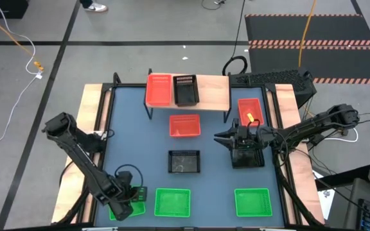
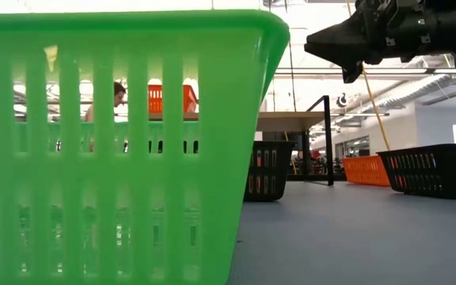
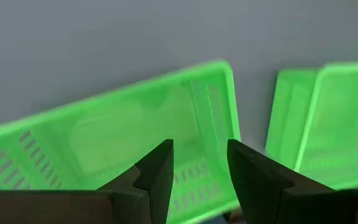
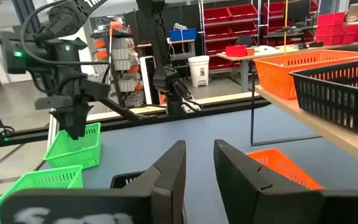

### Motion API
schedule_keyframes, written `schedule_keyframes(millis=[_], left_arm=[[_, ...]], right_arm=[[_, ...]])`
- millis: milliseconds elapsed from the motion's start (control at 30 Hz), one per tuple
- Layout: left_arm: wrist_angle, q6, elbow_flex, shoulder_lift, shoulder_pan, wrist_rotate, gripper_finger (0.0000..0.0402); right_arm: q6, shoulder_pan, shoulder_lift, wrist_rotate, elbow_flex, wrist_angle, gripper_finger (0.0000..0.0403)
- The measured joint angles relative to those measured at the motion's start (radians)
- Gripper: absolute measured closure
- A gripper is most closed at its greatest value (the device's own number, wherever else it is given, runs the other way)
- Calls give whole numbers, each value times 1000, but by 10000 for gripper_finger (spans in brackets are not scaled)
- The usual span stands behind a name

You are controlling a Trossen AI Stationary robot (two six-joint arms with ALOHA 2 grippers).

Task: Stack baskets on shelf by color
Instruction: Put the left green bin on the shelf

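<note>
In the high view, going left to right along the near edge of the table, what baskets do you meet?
Green basket under the left gripper → second green basket → third green basket.

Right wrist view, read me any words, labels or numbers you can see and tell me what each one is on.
None can be read.
White lettering on the right gripper: blurred and cut off by the picture's edge.
White lettering on the left arm at the top edge: cut off.
The baskets and the shelf: no text.
</note>
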State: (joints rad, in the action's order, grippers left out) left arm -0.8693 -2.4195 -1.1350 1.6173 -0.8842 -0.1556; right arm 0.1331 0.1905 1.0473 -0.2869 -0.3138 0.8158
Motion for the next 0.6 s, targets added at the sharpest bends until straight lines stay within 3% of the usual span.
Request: schedule_keyframes(millis=[267, 600], left_arm=[[34, 38, 39, 0, 30, -46, 250], [248, 111, 129, 5, 59, -59, 250]], right_arm=[[-15, 0, 0, 0, 0, -4, 323], [13, 4, 0, 1, 0, -42, 323]])
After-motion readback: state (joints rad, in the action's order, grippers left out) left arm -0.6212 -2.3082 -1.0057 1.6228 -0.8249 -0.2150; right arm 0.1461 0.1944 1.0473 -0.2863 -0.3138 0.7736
